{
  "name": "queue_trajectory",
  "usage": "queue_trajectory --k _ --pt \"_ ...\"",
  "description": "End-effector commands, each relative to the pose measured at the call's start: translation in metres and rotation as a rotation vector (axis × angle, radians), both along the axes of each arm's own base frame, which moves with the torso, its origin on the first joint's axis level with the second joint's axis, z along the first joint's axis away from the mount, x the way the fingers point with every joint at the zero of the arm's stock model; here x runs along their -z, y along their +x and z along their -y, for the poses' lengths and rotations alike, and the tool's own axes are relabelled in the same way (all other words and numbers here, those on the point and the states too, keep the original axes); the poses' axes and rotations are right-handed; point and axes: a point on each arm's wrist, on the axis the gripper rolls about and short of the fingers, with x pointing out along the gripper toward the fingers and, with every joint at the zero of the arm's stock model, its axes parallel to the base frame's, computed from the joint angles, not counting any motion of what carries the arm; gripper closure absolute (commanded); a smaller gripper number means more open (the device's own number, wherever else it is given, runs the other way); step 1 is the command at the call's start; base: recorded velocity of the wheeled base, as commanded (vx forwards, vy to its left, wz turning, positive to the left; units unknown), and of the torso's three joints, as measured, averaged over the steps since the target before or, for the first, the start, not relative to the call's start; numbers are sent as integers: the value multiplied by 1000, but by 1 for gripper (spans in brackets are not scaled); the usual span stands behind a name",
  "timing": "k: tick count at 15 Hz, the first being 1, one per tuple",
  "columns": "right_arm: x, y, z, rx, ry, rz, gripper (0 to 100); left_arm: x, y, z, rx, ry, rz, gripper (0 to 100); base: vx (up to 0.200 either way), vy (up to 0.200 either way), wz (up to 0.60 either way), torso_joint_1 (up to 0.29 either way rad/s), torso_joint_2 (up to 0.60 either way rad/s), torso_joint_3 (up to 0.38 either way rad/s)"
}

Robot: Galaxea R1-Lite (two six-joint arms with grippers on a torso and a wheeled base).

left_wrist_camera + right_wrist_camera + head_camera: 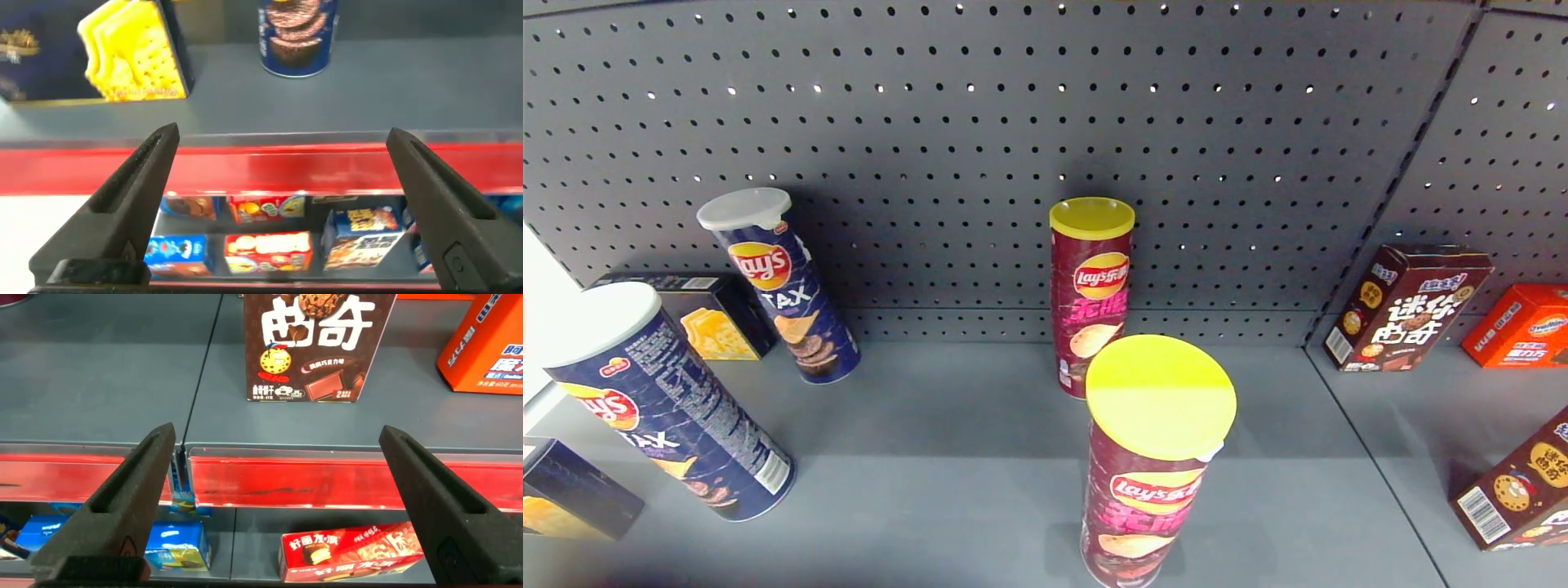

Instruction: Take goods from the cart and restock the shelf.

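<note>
- Head view: the shelf [947, 425] lies before you, backed by a pegboard [1013, 122].
  - Two maroon cans with yellow lids stand upright mid-shelf. The front maroon can [1156, 490] is near the front edge and the rear maroon can [1092, 286] is against the back.
  - To the left stand the front blue can [662, 408] and the rear blue can [784, 294], with a cracker box [715, 318] between them.
  - To the right are the rear brown box [1409, 310], an orange box [1523, 327] and the front brown box [1523, 490].
  - These cans are tall and narrow, so I judge that a sideways brush would topple one into its neighbour.
- Left wrist view: your left gripper [282, 139] has its fingers spread wide with nothing between them.
  - It sits low, facing the red price rail [278, 167] on the shelf's front edge.
  - The cracker box [131, 49] and the front blue can [296, 41] stand on the shelf beyond the rail. Packets [265, 249] sit on the level below.
  - If you raise this arm straight up, a fingertip could catch under the rail.
- Right wrist view: your right gripper [278, 431] is also spread apart and empty, facing the same rail [327, 478].
  - What looks to be the front brown box [315, 343] stands just behind the rail, with the orange box [486, 343] beside it.
  - A red packet [351, 551] lies on the level below.
  - That box sits close to the edge, so a push forward risks shoving it back or tipping it over.
- Neither pincer holds goods, so restocking has yet to begin at this shelf.
</note>
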Motion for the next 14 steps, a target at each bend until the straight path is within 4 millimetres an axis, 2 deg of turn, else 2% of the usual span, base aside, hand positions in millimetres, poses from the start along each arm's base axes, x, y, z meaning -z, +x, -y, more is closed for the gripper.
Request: queue_trajectory --k 1,7,8,9,10,11,12,13,14 --pt "0 0 0 -1 -7 0 0 0 0 0 -15 0 1 0 0 0 0 0 0 0" --pt "-5 -1 0 11 6 23 0 0 0 0 21 3 1 0 0 0 0 0 0 0" --pt "-73 7 1 34 97 -4 0 -1 0 1 39 4 -4 0 0 0 0 0 0 0" --pt "-89 14 1 8 86 -30 0 0 0 1 39 4 -4 0 0 0 0 0 0 0" --pt "-116 10 0 -73 40 36 0 0 0 1 39 4 -2 0 0 0 0 0 0 0" --pt "-128 17 -1 -137 13 17 0 -1 0 1 38 4 1 0 0 0 0 0 0 0" --pt "-151 32 -3 -216 8 9 0 0 0 1 38 4 -2 0 0 0 0 0 0 0" --pt "-160 41 -5 -253 8 -9 0 -1 0 1 39 4 1 0 0 0 0 0 0 0" --pt "-172 61 -10 -319 4 -49 0 -1 0 1 39 4 1 0 0 0 0 0 0 0"
